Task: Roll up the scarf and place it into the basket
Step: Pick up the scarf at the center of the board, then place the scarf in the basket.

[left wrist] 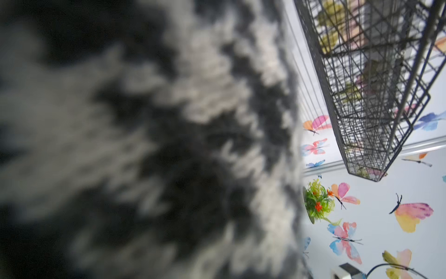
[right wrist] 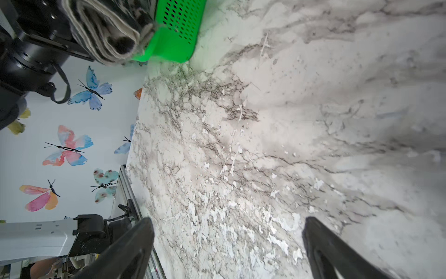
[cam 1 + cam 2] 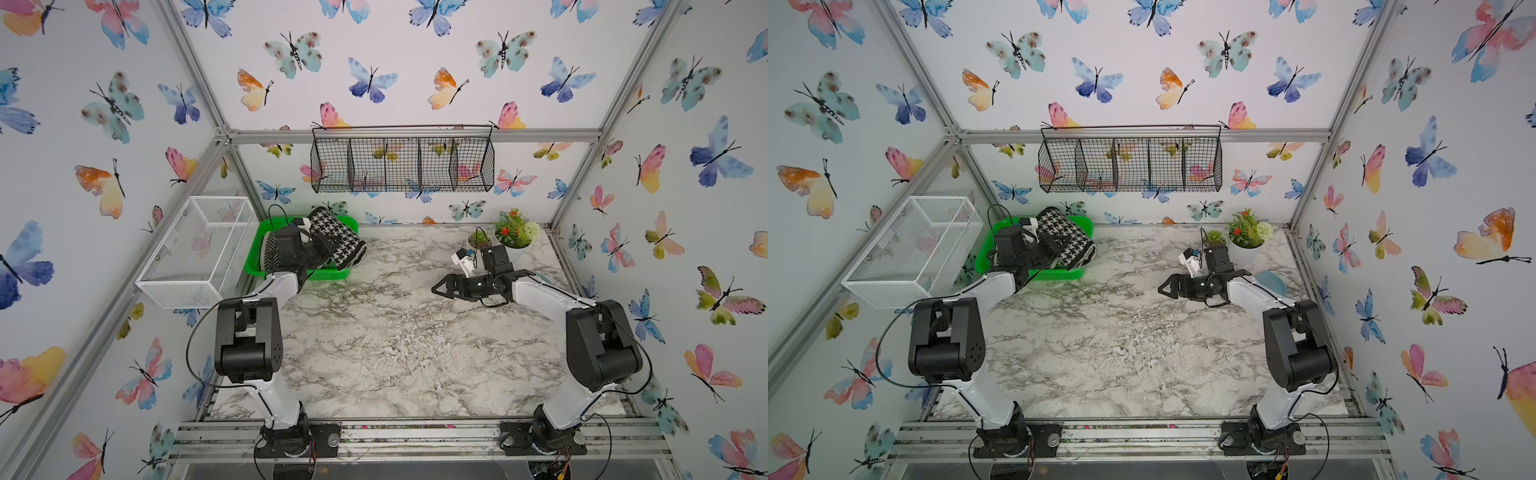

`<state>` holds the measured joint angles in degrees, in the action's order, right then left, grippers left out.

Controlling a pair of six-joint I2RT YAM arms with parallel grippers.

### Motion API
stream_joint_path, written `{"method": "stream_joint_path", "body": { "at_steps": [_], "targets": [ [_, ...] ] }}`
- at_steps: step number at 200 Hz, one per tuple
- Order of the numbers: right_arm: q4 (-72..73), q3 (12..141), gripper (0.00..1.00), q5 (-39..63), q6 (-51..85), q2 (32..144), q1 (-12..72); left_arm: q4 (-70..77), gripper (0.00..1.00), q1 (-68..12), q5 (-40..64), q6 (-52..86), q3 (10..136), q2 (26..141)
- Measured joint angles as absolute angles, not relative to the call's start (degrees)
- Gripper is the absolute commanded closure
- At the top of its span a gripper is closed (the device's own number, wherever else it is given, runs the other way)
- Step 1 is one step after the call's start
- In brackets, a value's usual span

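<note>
Lying aslant in the basket [image 3: 328, 275], the scarf [image 3: 337, 232] overhangs its rim at the left fingers [image 3: 328, 246], closure indeterminate; right fingers [image 3: 444, 287] gape empty, distant

Scarf [image 3: 338, 237] lies in basket [image 3: 328, 275] (table's [image 3: 395, 353] back-left corner).

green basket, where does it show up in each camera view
Top view: the bright green perforated plastic basket sits back left on the marble table.
Top view: basket in the same place.
Left wrist: not in it; the black-and-white houndstooth rolled scarf fills most of it.
Right wrist: basket next to the scarf's rolled end.
Shared landmark: the scarf.
</note>
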<state>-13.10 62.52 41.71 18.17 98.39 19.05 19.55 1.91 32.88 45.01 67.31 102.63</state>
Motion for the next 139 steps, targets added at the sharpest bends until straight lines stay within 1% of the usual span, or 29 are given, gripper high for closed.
{"method": "stream_joint_path", "body": {
  "at_steps": [32,74,86,139],
  "targets": [
    [-13.5,62.2,0.02,41.3,18.1,98.4,19.0,21.2,1.0,2.3,32.2,48.1,71.4,109.0],
    [-13.3,61.6,0.02,41.1,18.2,98.4,19.0,24.8,1.0,3.1,31.4,51.1,72.9,114.2],
    [-13.2,61.6,0.02,41.2,18.2,98.5,19.0,25.1,1.0,3.1,31.7,51.2,75.8,116.3],
    [-12.3,61.6,0.02,41.2,18.3,101.4,19.0,24.7,1.0,3.1,31.2,49.9,80.8,117.1]
  ]
}}
